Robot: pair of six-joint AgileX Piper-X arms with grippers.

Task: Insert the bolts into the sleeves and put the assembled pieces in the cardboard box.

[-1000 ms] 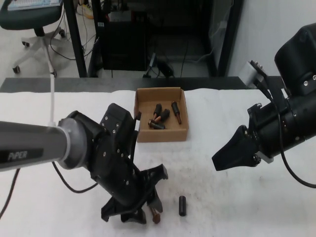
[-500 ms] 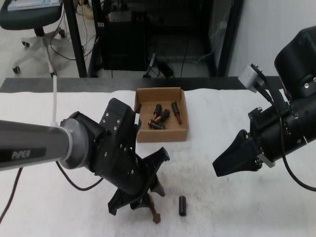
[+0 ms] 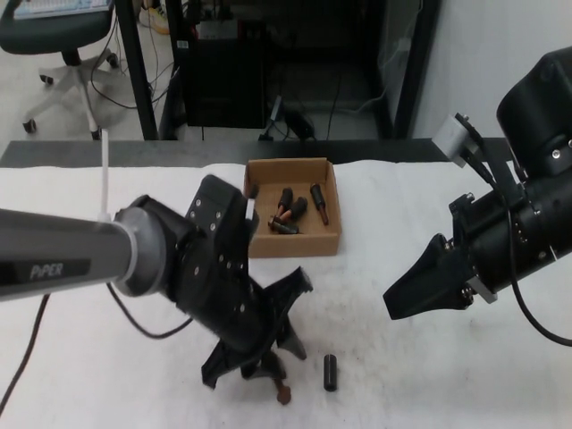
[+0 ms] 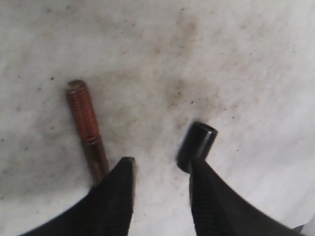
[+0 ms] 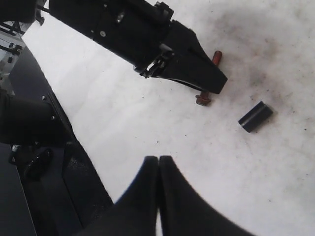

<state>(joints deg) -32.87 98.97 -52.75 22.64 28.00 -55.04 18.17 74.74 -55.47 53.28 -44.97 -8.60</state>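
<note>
A rust-coloured bolt [image 4: 84,121] lies flat on the white cloth, its head end hidden under one finger of my left gripper [image 4: 161,189]. A short black sleeve [image 4: 197,144] lies beside the other finger. The left gripper is open and low over the cloth, and only bare cloth shows between its fingers. From above, the bolt [image 3: 281,389] and sleeve [image 3: 330,372] lie near the front edge. My right gripper [image 5: 158,164] is shut and empty, hanging above the cloth to the right [image 3: 404,299]. The cardboard box [image 3: 292,243] behind holds several assembled pieces [image 3: 288,210].
White cloth [image 3: 402,214] covers the bench. The left arm's thick body [image 3: 179,259] stands between the box and the front-left corner. Black frame posts and a chair stand behind the bench.
My left gripper has shifted a little right above the bolt, which still shows below its fingers. The right gripper has barely moved.
</note>
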